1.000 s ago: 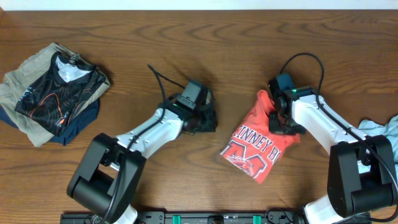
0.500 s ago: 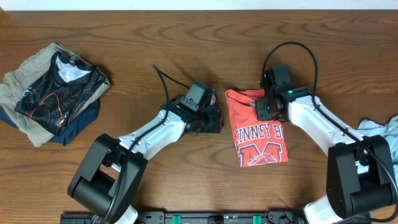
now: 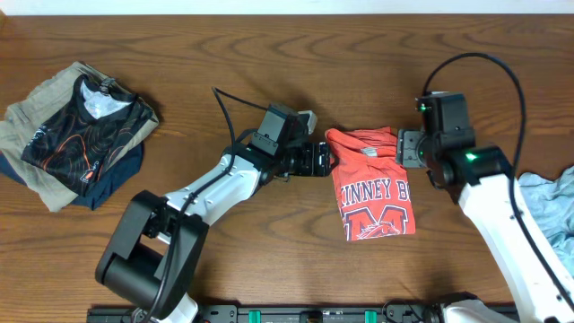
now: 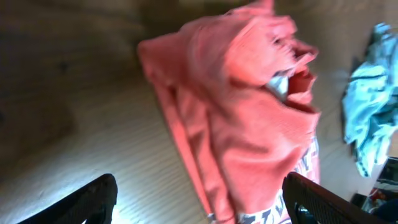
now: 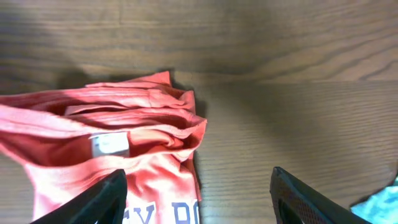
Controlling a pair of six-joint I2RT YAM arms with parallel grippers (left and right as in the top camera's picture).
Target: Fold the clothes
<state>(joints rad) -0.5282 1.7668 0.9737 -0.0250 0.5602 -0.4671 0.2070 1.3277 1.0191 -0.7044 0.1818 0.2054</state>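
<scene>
- Left gripper (image 3: 317,160): jaws wide, empty, just beside the left edge of the T-shirt (image 3: 372,188).
- Right gripper (image 3: 409,148): jaws wide, empty, at its upper right corner.
- T-shirt: coral-red, folded, lettering up, centre of the frame on the table (image 3: 269,54).
- Black patterned shirt (image 3: 85,135): atop a pile, upper left.
- Pale blue cloth (image 3: 549,193): right edge.

- Our left gripper (image 3: 321,160) reaches rightward, low over the table, jaws spread wide, holding nothing.
- Our right gripper (image 3: 405,148) faces it, jaws likewise apart, empty.
</scene>
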